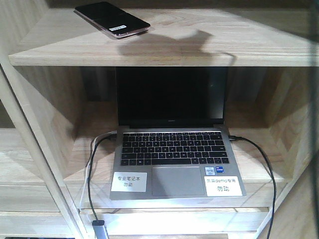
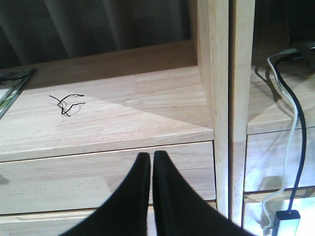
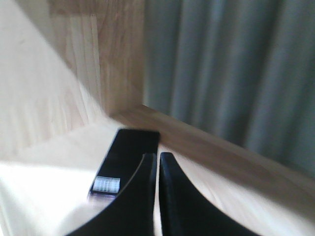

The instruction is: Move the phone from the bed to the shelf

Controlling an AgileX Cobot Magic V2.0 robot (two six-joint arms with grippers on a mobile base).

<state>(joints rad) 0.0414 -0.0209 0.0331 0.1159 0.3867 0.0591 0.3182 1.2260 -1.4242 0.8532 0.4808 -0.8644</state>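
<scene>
Already the phone (image 3: pixel 127 160) lies flat on the shelf (image 3: pixel 44 196), long axis running away to the left of your right gripper (image 3: pixel 158 156), fingers together, empty.

The shelf (image 1: pixel 239 45) is pale wood with visible grain – a smooth, matt surface. The phone (image 1: pixel 112 19) is glossy black with a white paper sticker. The laptop (image 1: pixel 174 164) looks like matt grey metal – paper labels on it.

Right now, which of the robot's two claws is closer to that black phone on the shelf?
The right. The right gripper is well clear of the phone on the shelf, jaws closed and empty. The left gripper faces a lower drawer front, with no phone in its view.
</scene>
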